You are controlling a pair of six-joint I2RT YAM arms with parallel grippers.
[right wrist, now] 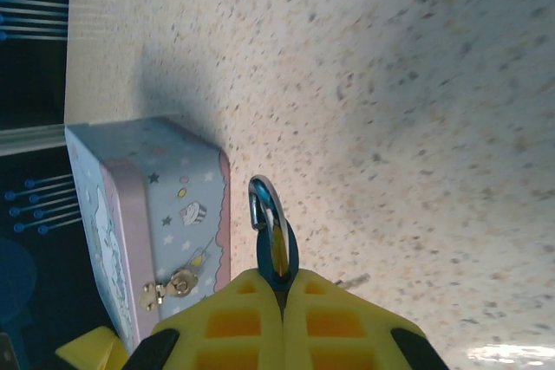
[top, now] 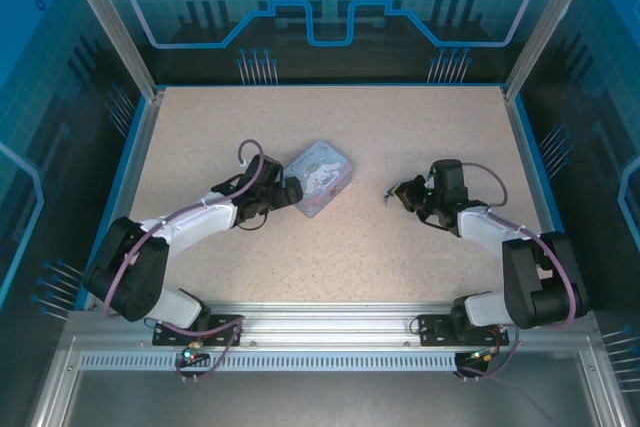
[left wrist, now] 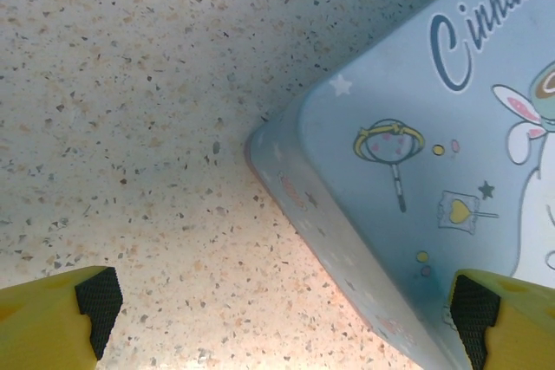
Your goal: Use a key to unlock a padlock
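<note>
The right pincer (right wrist: 282, 282) is clamped tight on the padlock (right wrist: 274, 236), shackle poking out, at 3 o'clock from the tin (top: 320, 177) on the counter (top: 420, 127). The left pincer (left wrist: 286, 301) gapes wide and empty over the tin's corner.

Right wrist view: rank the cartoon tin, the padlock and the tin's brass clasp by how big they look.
1. cartoon tin: largest by far.
2. padlock: its visible part looks bigger than the clasp, but it is nearer the camera and partly hidden in the right gripper, so this is unsure.
3. clasp.
</note>
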